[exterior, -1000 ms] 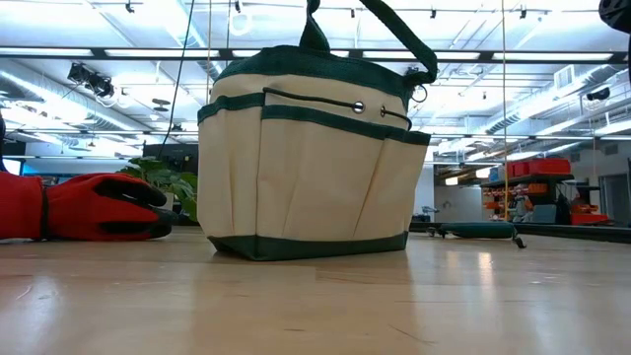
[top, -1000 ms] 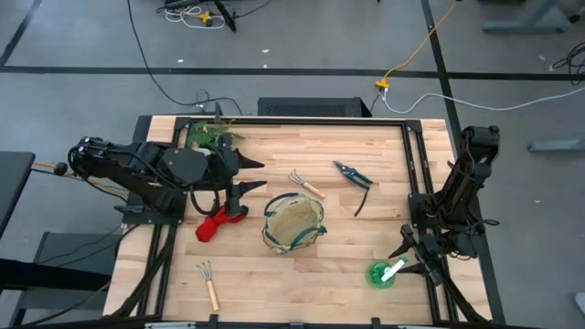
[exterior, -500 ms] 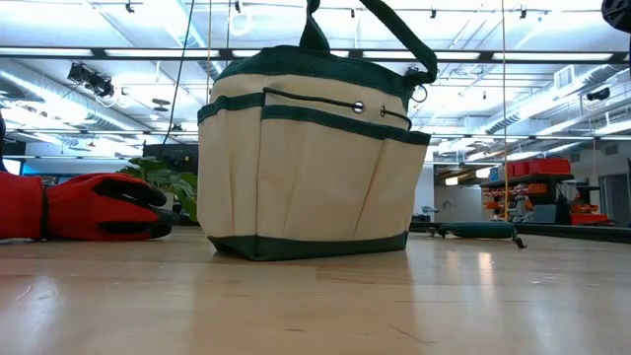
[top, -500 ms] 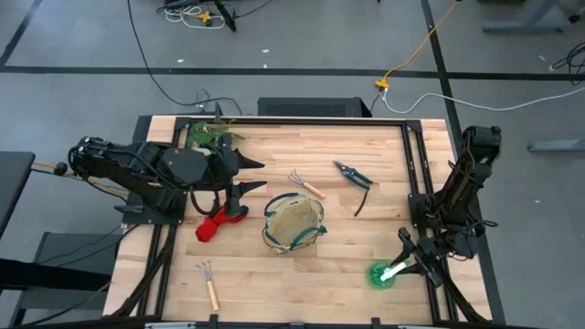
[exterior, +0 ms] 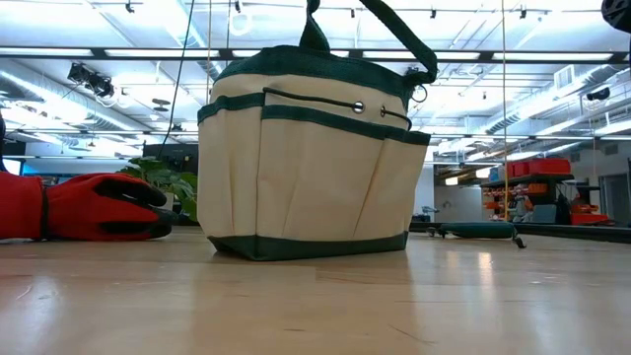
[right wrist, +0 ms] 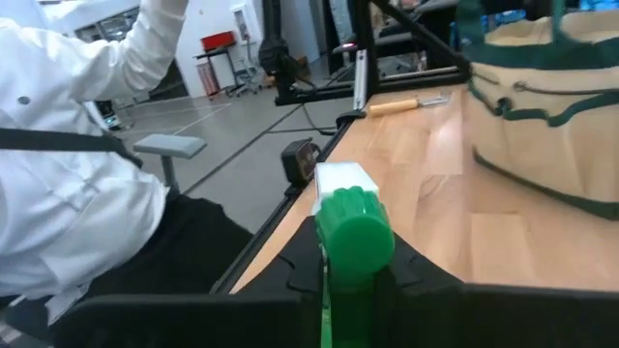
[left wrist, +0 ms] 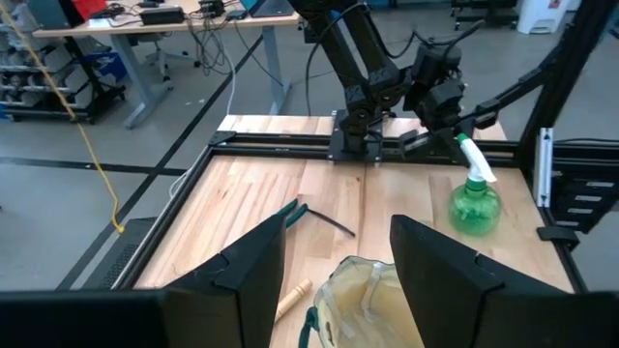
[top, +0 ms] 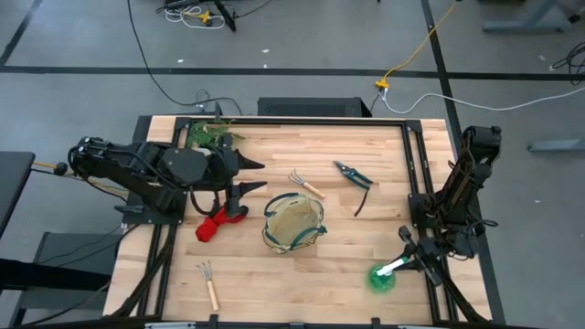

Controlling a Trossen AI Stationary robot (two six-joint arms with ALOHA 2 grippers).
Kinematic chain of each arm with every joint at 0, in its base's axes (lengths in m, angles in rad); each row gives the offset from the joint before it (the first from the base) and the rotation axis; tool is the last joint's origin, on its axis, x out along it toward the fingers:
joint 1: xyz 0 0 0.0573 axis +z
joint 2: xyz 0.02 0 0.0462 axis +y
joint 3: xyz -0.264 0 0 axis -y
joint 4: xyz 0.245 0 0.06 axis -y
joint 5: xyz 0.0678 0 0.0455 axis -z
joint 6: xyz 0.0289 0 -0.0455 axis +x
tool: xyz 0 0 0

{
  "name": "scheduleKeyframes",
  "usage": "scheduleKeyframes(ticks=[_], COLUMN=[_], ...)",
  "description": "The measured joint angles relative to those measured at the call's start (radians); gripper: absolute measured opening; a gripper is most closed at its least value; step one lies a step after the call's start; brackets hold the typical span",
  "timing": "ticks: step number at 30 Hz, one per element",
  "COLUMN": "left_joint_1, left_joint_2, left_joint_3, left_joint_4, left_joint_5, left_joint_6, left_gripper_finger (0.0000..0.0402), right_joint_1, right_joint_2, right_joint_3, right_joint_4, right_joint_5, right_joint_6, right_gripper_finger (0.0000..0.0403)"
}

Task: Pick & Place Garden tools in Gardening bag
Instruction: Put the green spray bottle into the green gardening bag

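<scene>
The gardening bag (top: 293, 226) stood near the middle of the table, and as far as the high view showed nothing had yet gone into it — its mouth looked bare. All the tools lay outside it. One rake (top: 305, 184) sat just off the bag at about 12 o'clock, the pruning shears (top: 356, 180) at 1 o'clock a little farther out, the red gloves (top: 215, 223) at 9 o'clock, and the second rake (top: 209, 284) down at 8 o'clock near the table's front edge.

The right gripper (top: 409, 262) was at 4 o'clock from the bag, clenched on the white handle of the green round piece (top: 382, 277); the right wrist view showed the green neck (right wrist: 354, 232) clamped between the fingers. By my reading the first pick was just under way — carry and drop were left, then four more tools.

The left gripper (top: 249, 177) waited over the gloves with its fingers spread, holding nothing.
</scene>
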Motion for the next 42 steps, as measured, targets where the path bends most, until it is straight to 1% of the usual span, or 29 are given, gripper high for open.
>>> scheduleKeyframes(ticks=[4, 10, 19, 23, 29, 32, 36, 39, 42], left_joint_1=[0.0, 0.0, 0.0, 0.0, 0.0, 0.0, 0.0, 0.0, 0.0], left_joint_2=[0.0, 0.0, 0.0, 0.0, 0.0, 0.0, 0.0, 0.0, 0.0], left_joint_3=[0.0, 0.0, 0.0, 0.0, 0.0, 0.0, 0.0, 0.0, 0.0], left_joint_4=[0.0, 0.001, 0.001, 0.001, 0.002, 0.003, 0.002, 0.003, 0.003], left_joint_5=[0.013, 0.012, 0.012, 0.013, 0.039, 0.039, 0.043, 0.069, 0.084], left_joint_6=[-0.001, -0.001, -0.001, -0.001, 0.0, 0.0, 0.001, 0.002, 0.002], left_gripper_finger=[0.0197, 0.0197, 0.0197, 0.0197, 0.0197, 0.0197, 0.0197, 0.0197, 0.0197], right_joint_1=[-0.005, -0.037, -0.109, -0.138, -0.189, -0.216, -0.252, -0.29, -0.322], right_joint_2=[0.0, -0.001, -0.001, -0.001, -0.001, -0.001, -0.001, -0.001, -0.001], right_joint_3=[0.0, 0.001, 0.077, 0.126, 0.203, 0.257, 0.34, 0.416, 0.487], right_joint_4=[0.051, 0.156, 0.171, 0.171, 0.169, 0.158, 0.091, 0.032, 0.003], right_joint_5=[0.017, 0.024, 0.036, 0.103, 0.118, 0.172, 0.2, 0.267, 0.29], right_joint_6=[-0.046, -0.192, -0.364, -0.471, -0.603, -0.659, -0.723, -0.744, -0.789], right_gripper_finger=[0.0031, 0.0031, 0.0031, 0.0031, 0.0031, 0.0031, 0.0031, 0.0031, 0.0031])
